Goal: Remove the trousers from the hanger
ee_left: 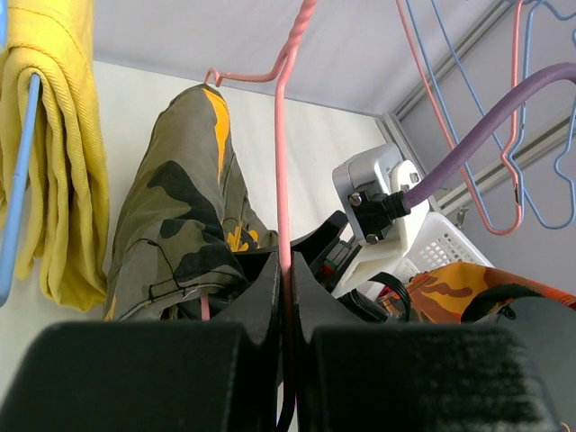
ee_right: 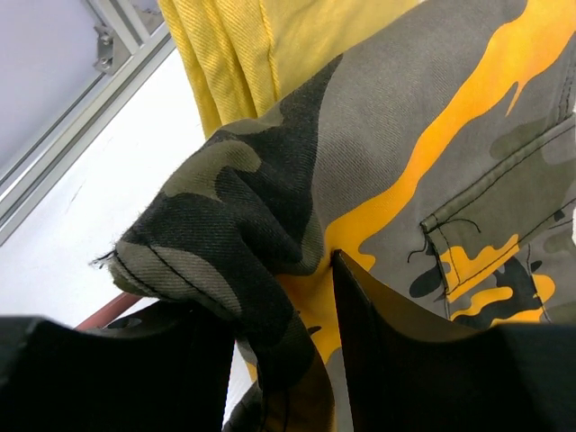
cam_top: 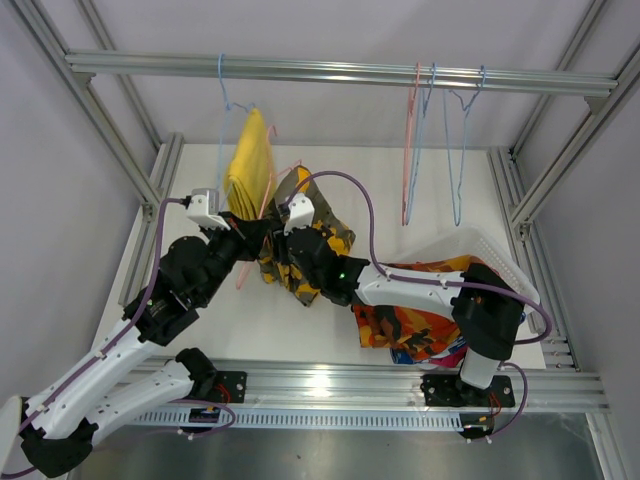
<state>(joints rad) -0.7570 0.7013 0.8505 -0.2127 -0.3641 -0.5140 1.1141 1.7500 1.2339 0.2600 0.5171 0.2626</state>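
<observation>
left gripper (ee_left: pixel 286 270): pinched tight on the wire stem of the pink hanger (ee_left: pixel 281 162), fingers all but meeting.
right gripper (ee_right: pixel 270 301): part-way closed, with a bunched fold of the camouflage trousers (ee_right: pixel 396 135) caught between its fingers.
camouflage trousers: draped over the pink hanger, just right of the left gripper and right up against the right gripper.
yellow trousers (cam_top: pixel 250 165): hanging on a blue hanger (ee_left: pixel 16 198) from the rail (cam_top: pixel 330 72), just beside the camouflage pair.
basket (cam_top: pixel 470 245): over at the right, with the orange-red trousers (cam_top: pixel 420 320) inside.
</observation>
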